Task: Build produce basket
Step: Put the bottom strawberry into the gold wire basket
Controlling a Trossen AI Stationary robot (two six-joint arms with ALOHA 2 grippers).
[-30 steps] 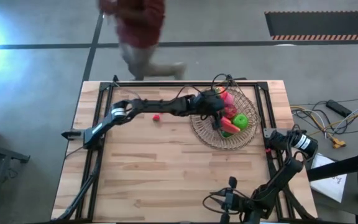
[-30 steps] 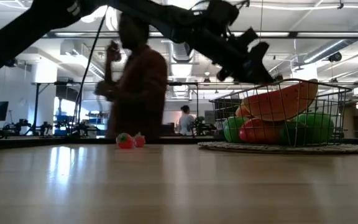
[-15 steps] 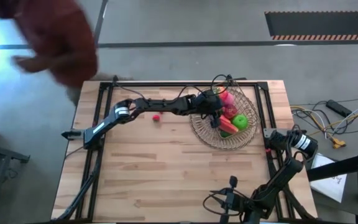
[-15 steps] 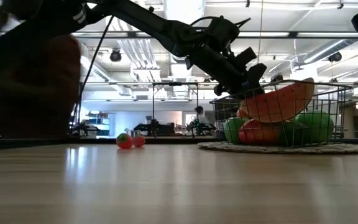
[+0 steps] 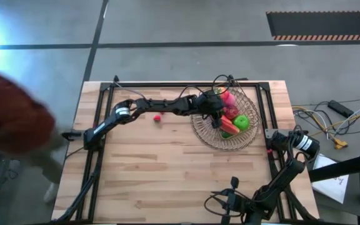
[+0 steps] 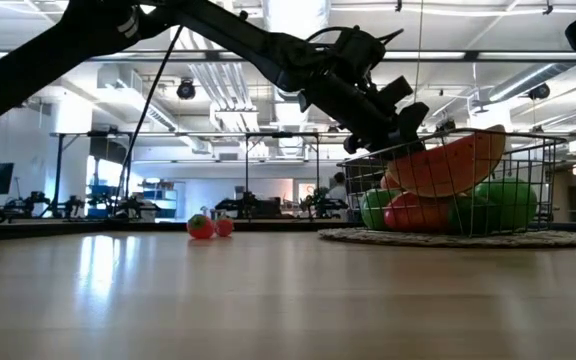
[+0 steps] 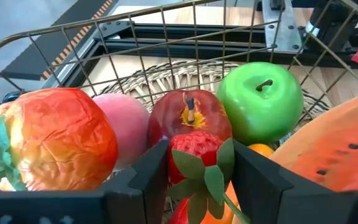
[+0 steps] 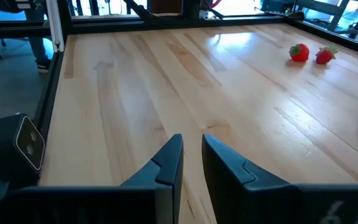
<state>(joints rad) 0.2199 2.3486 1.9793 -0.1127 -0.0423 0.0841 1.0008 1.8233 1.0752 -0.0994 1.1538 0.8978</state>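
Observation:
My left gripper (image 5: 218,119) reaches from the table's left over a wire-grid basket (image 6: 448,180) and is shut on a small red strawberry (image 7: 196,154). The wire basket stands on the round tan woven mat (image 5: 227,139). It holds an orange-red tomato (image 7: 55,140), a pink peach (image 7: 126,124), a red apple (image 7: 188,115), a green apple (image 7: 263,99) and a watermelon slice (image 7: 337,152). Two more strawberries (image 6: 200,226) (image 6: 224,227) lie on the table left of the basket. My right gripper (image 8: 192,155) waits shut over the table's near part, holding nothing. My left gripper pinches the strawberry by its two sides (image 7: 176,155) between its two fingers. The fingers slant down from the table's left. The berry's green leaves (image 7: 213,180) face back toward the wrist. It hangs just above the red apple, inside the wire basket's rim; whether it touches the fruit below I cannot tell.
A black metal frame (image 5: 99,125) runs along the table's left, far and right edges. Bare wood (image 5: 167,169) fills the near half of the table. A person's red sleeve (image 5: 5,119) shows beyond the table's left edge. Cables (image 5: 320,122) lie off the right side.
My left gripper has sunk a little toward the wire basket, still shut on the strawberry, then kept still. A person has walked from behind the table's far edge round to its left side.

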